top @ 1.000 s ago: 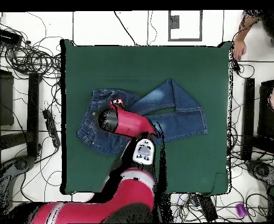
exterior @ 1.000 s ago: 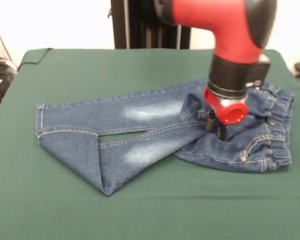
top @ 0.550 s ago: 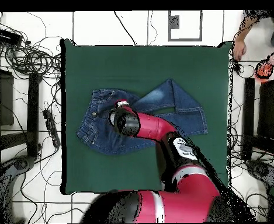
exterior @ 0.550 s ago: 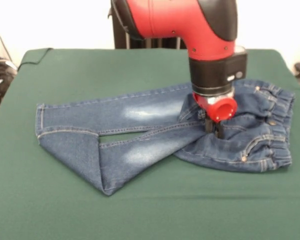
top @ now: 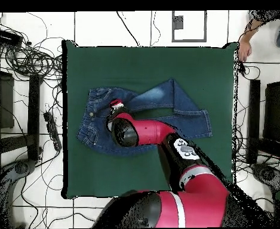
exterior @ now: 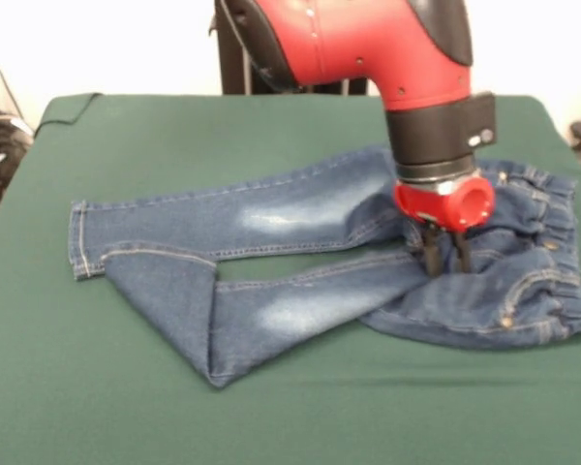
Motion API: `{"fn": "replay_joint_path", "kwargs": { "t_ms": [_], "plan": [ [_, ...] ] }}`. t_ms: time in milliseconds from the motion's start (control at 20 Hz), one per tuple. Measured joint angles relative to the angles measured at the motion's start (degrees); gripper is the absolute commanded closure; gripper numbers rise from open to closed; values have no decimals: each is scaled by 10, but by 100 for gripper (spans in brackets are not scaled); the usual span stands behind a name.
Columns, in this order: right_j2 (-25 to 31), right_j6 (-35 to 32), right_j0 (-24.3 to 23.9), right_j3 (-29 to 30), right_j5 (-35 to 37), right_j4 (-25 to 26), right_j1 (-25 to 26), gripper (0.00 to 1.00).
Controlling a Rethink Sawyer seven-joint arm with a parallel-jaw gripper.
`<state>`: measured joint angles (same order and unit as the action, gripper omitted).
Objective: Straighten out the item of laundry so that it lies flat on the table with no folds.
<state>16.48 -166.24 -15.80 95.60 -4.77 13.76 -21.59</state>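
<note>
While the red and black arm reaches down over the large dark green felt-covered surface point(exterior: 126, 407) point(top: 148, 65), its end effector point(exterior: 443, 260) presses into the small pair of blue denim jeans point(exterior: 300, 281) point(top: 148, 116) at the seat, just beside the crotch seam. Two dark fingers point(exterior: 430, 254) stand slightly apart below the red wrist ring, their tips sunk in the cloth; whether denim is pinched between them cannot be told from the front view, and from overhead the arm's own bulk hides them.

Lying across the middle of the surface, the jeans have their elastic waistband point(exterior: 557, 208) toward the right edge in the front view. One leg stretches flat to the left, ending in a hemmed cuff point(exterior: 77, 240). On the near side, the second leg is folded back on itself, so that a pointed fold point(exterior: 213, 373) juts toward the camera, and a narrow slit of green shows between the two legs. Faded whitish patches mark both legs, and tan stitching runs along the seams and pockets. Denim round the seat and waistband is rumpled and bunched.

No brand, label or writing can be read on the jeans or the arm.

At the upper right corner of the overhead view, a person's hand point(top: 245, 50) rests at the surface's edge.
</note>
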Motion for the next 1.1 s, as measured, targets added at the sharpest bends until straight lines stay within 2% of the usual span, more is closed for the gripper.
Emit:
{"fn": "replay_joint_path", "kwargs": {
  "t_ms": [400,800,950,1000,1100],
  "plan": [
    [33,0,5,-9,-140,33,39,0],
    [36,0,19,-15,-163,32,47,0],
    [20,0,45,-21,-145,12,41,0],
    [-18,0,87,-34,-107,-22,29,100],
    [-25,0,95,-36,-99,-27,27,100]
  ]
}}
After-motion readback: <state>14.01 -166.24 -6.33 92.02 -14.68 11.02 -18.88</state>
